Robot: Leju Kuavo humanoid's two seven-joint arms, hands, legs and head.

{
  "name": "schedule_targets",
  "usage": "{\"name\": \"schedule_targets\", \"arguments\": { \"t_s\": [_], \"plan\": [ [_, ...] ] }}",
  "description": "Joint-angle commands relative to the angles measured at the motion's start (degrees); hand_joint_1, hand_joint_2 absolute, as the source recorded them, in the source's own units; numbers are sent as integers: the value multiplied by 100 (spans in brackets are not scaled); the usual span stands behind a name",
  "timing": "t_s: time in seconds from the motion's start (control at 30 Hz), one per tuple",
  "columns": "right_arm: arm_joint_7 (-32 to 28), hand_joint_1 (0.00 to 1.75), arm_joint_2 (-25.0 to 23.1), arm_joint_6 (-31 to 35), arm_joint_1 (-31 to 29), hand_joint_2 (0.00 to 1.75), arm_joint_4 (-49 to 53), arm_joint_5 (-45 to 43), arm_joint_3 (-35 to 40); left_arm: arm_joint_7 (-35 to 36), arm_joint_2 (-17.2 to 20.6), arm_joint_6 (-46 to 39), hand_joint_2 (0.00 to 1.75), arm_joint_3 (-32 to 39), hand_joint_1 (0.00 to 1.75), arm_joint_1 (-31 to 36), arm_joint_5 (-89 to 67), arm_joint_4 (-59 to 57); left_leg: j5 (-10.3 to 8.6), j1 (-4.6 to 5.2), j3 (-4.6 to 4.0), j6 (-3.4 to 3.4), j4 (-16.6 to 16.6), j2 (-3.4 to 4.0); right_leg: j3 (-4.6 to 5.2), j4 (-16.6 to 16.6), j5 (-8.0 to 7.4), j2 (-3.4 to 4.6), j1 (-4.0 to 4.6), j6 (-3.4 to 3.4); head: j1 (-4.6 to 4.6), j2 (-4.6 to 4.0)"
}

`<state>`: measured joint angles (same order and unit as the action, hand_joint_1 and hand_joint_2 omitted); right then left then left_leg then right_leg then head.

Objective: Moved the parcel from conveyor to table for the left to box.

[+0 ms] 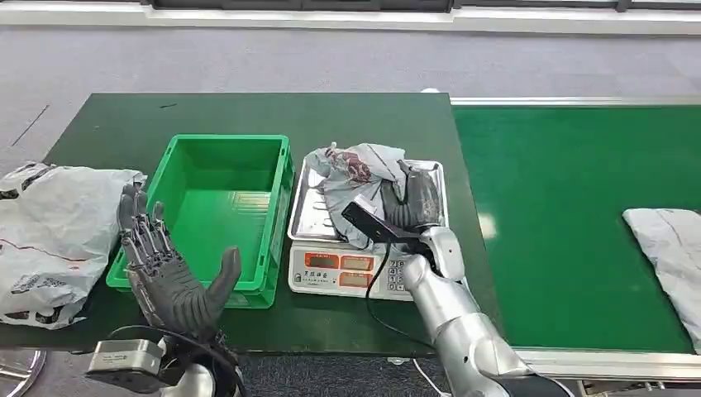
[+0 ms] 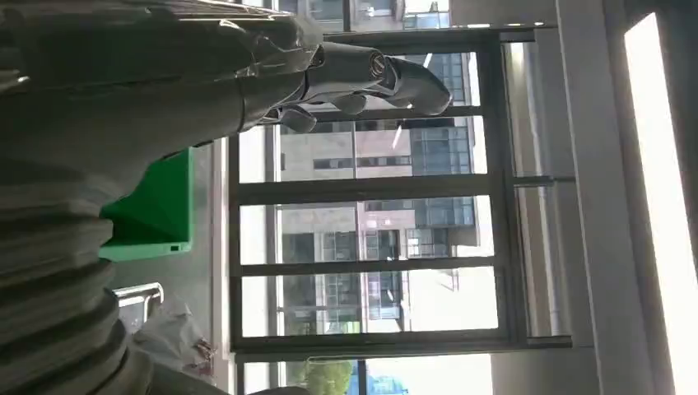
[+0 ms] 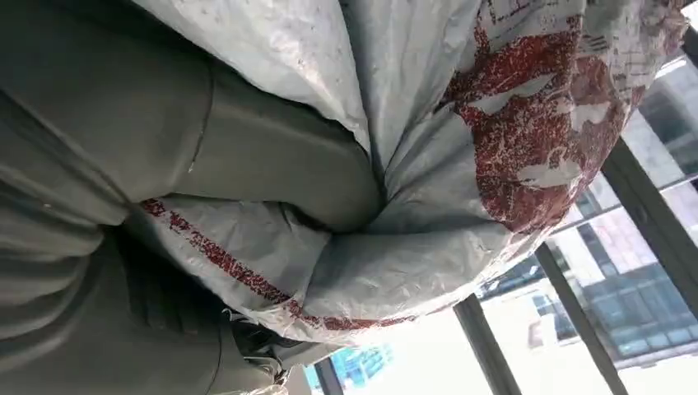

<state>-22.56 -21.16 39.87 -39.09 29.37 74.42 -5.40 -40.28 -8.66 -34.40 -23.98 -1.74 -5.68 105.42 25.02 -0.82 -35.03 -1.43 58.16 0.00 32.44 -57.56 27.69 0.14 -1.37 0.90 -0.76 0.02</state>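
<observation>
No text I can actually read anywhere. The scale (image 1: 343, 269) has orange display windows and small print on its front panel, too blurred to make out; the parcel (image 1: 360, 178) in my right hand (image 1: 413, 207) carries red printing and fine label lines, illegible in head and wrist views.

Three grey parcels (image 1: 357, 178) (image 1: 54, 231) (image 1: 670, 248), one green crate (image 1: 216, 207) and one weighing scale (image 1: 347, 269) are in sight.
</observation>
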Motion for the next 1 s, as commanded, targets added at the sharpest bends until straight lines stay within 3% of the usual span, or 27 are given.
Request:
{"name": "schedule_targets", "arguments": {
  "t_s": [0.03,0.13,0.33,0.37,0.63,0.7,0.83,0.87,0.9,0.93,1.0],
  "plan": [
    [-95,175,116,13,-275,175,-800,-448,645,28,62,195,175,28,0,121,-76,-252,0,2,9,4,-5,2,-7,4,-1,1,0,-5,0,0],
    [-201,175,116,-73,-313,175,-1204,-459,649,28,72,224,175,-55,0,147,-135,-319,0,0,12,4,-7,-2,-12,7,0,-3,2,-6,0,0],
    [-337,175,116,-433,-42,175,-1259,-879,1540,28,65,328,175,-104,0,220,-148,-454,0,-2,19,5,-10,-3,-18,12,0,-2,4,-8,0,0],
    [-293,0,116,-251,6,175,-1199,-1004,1697,28,77,345,175,-93,0,189,-178,-469,0,-3,26,7,-15,-2,-25,18,-1,-2,6,-11,0,0],
    [-726,0,116,13,-82,175,-767,-2031,1957,28,45,459,175,182,0,129,-113,-426,1,-2,24,8,-12,8,-19,14,-2,9,5,-11,0,0],
    [-781,0,116,13,99,175,-153,-1909,1751,28,28,471,175,265,0,144,-131,-459,0,0,11,5,-5,5,-6,5,-1,7,2,-6,0,0],
    [-781,0,116,13,99,175,-153,-1909,1751,28,28,471,175,265,0,144,-131,-459,-1,0,17,7,-10,4,-13,10,-2,5,3,-10,0,0],
    [-646,0,116,13,260,175,402,-1611,1602,28,24,478,175,315,0,136,-145,-449,0,-1,18,6,-10,4,-13,10,-1,6,3,-9,0,0],
    [-901,0,116,13,1105,175,2107,-1169,1009,28,-7,349,175,383,0,65,-173,-381,-1,-1,11,5,-6,0,-9,7,-1,2,2,-7,0,0],
    [-579,0,116,13,1769,175,4148,-1013,1167,28,3,339,175,401,0,-3,-194,-369,-2,-2,16,8,-12,-4,-16,13,-1,-3,5,-11,0,0],
    [-361,0,116,13,2412,175,5931,-1028,1210,28,-7,316,175,397,0,-40,-212,-361,-3,-3,-2,4,-3,-17,1,6,3,-16,4,-7,0,0]
  ]
}}
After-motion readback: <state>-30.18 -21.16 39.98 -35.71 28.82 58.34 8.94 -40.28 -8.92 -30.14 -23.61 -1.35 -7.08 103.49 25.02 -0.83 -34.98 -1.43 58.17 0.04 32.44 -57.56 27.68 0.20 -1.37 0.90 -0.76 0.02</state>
